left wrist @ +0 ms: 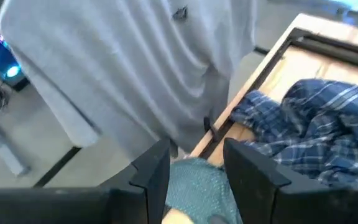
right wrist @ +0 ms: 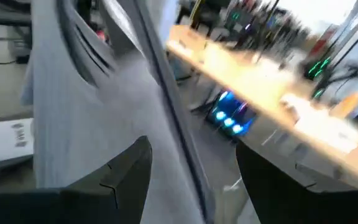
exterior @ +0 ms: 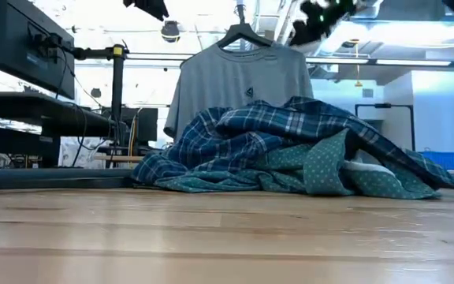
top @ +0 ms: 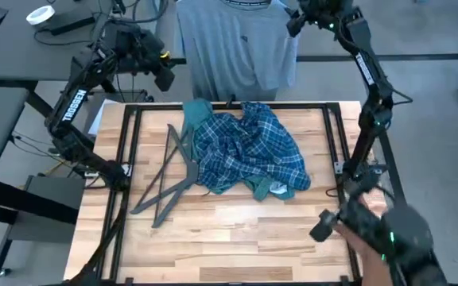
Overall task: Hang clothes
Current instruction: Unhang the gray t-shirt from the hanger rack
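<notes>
While the grey short-sleeve tee (top: 237,48) already hangs on a thin dark hanger (exterior: 243,35) beyond the counter's (top: 237,238) far edge, the blue-white plaid shirt (top: 245,147) and green fine-checked shirt (exterior: 321,170) lie heaped mid-counter, awaiting their turn, spare dark hangers (top: 169,179) just left. Both tools sit high, far: the left tool (left wrist: 194,171) gapes empty near the tee's hem, the right tool (right wrist: 191,180) open by its shoulder. No containers show.

— Surface? 
— Wooden table (top: 237,230), dark frame (top: 130,143) on it.
— Load? 
— Blue-white plaid shirt (top: 249,147) heaped over green shirt (top: 270,189), centre-far; dark hangers (top: 169,179) left.
</notes>
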You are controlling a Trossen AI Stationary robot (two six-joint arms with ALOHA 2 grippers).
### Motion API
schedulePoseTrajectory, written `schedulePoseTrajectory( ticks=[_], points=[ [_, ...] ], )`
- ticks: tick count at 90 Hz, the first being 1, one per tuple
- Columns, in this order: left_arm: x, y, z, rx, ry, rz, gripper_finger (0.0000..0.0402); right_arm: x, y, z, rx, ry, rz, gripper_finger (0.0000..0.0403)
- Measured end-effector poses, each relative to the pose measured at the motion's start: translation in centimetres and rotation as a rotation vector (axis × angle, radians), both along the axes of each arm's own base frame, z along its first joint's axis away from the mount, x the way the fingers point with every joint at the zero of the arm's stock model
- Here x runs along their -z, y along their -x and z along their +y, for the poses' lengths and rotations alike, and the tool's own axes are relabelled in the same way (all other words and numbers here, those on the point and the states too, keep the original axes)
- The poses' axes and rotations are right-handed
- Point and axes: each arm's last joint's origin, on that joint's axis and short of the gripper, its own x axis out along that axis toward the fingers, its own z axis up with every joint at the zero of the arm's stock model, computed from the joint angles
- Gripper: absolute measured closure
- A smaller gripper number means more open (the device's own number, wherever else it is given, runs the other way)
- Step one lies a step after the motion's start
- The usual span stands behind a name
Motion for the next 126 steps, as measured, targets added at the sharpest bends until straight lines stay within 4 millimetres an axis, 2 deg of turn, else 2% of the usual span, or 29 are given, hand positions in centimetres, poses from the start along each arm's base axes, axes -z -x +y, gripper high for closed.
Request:
schedulePoseTrajectory(
  ticks=[14, 21, 30, 36, 42, 49, 54, 83, 98, 111, 126],
  points=[
    [1.0, 0.3, 0.5, -0.007, 0.030, 0.059, 0.0270, 2.8, 0.6, -2.9, -0.247, -0.189, -0.132, 0.0182],
    [1.4, 0.2, 0.6, -0.007, 0.040, 0.072, 0.0270, 4.0, 0.0, -3.6, -0.342, -0.261, -0.171, 0.0182],
    [1.6, 0.0, 0.8, 0.005, 0.032, 0.080, 0.0270, 4.3, -1.5, -3.7, -0.411, -0.239, -0.183, 0.0189],
    [1.5, 0.0, 0.8, 0.012, 0.021, 0.087, 0.0270, 4.1, -2.5, -3.5, -0.429, -0.192, -0.179, 0.0209],
    [1.5, 0.0, 0.8, 0.011, 0.015, 0.085, 0.0270, 3.8, -3.4, -3.2, -0.418, -0.147, -0.179, 0.0247],
    [1.5, 0.0, 0.8, 0.008, 0.018, 0.081, 0.0270, 3.3, -3.5, -2.9, -0.339, -0.132, -0.182, 0.0304],
    [1.5, 0.0, 0.8, 0.000, 0.027, 0.073, 0.0270, 3.0, -3.3, -2.6, -0.333, -0.100, -0.157, 0.0312],
    [1.5, 0.0, 0.8, -0.012, 0.041, 0.062, 0.0270, -0.7, -1.0, 0.7, -0.286, -0.018, -0.139, 0.0312],
    [1.0, 0.0, 0.8, -0.012, 0.012, 0.035, 0.0270, -3.3, -0.9, 4.1, -0.317, 0.019, -0.159, 0.0312],
    [-1.7, -0.3, -0.3, 0.021, -0.107, -0.084, 0.0270, -4.9, -1.7, 8.2, -0.370, 0.005, -0.151, 0.0312],
    [-6.5, -1.3, -4.0, 0.072, -0.437, -0.202, 0.0270, -6.3, -2.1, 12.8, -0.334, 0.013, -0.110, 0.0312]
  ],
)
